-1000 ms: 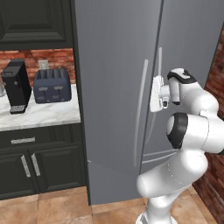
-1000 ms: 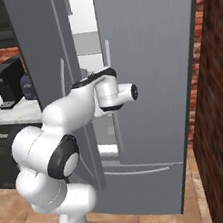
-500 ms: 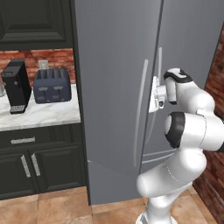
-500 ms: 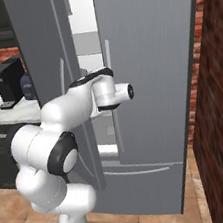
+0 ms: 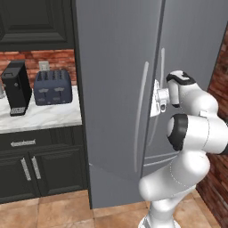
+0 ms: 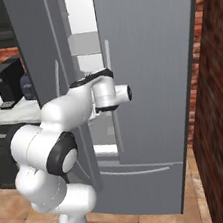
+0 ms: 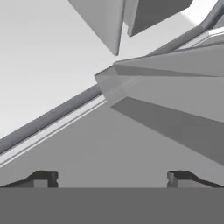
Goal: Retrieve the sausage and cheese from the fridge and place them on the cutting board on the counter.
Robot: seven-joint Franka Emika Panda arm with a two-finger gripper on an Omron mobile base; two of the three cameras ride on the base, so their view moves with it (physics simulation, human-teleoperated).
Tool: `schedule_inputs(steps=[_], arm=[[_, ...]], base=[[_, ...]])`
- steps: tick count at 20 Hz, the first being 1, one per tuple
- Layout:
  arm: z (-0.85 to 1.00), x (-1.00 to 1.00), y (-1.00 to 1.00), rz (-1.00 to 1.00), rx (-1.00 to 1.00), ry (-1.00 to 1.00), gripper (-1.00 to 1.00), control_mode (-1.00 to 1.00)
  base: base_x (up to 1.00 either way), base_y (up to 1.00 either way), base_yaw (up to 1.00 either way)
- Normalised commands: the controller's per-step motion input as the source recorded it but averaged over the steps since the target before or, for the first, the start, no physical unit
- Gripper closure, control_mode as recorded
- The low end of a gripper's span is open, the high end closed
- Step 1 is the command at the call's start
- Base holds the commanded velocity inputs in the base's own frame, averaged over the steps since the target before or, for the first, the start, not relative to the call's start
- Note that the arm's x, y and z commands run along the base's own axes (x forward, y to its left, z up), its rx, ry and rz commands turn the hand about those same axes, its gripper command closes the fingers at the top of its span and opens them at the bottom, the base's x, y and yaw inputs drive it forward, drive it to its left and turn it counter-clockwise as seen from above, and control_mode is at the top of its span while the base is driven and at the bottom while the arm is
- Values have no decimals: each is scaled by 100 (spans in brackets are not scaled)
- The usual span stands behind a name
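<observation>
The grey steel fridge [image 5: 116,67] stands with its left door [image 6: 37,43] swung partly open, showing a white interior [image 6: 80,17] and a grey shelf [image 6: 84,43]. My hand [image 5: 159,99] reaches into the gap between the two doors at mid height. In the hand view my gripper [image 7: 111,178] is open with nothing between its fingertips [image 7: 43,177], facing a grey shelf edge [image 7: 144,83] and the white inner wall. The sausage, the cheese and the cutting board are out of view.
The white marble counter [image 5: 40,118] lies left of the fridge with a black coffee machine [image 5: 17,87] and a dark toaster [image 5: 52,87] on it, dark cabinets below. A brick wall [image 6: 217,92] closes in right of the fridge.
The hand has edged slightly further into the gap between the fridge doors. The jaws have stayed wide open.
</observation>
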Motion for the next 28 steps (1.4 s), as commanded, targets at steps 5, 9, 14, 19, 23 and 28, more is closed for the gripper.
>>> schedule_inputs(steps=[5, 9, 14, 19, 23, 28], arm=[[0, -21, 40, 9, 5, 4, -100, -100], [0, -33, 62, 7, 6, 2, -100, -100], [0, -29, 75, 5, 8, 0, -100, -100], [0, -14, 80, 3, 10, 0, -100, -100], [0, -3, 83, 2, 10, 0, -100, -100], [0, 0, 67, 2, 8, 0, -100, -100]], base=[[0, 0, 0], [0, 0, 0], [0, 0, 0], [0, 0, 0], [0, 0, 0], [0, 0, 0]])
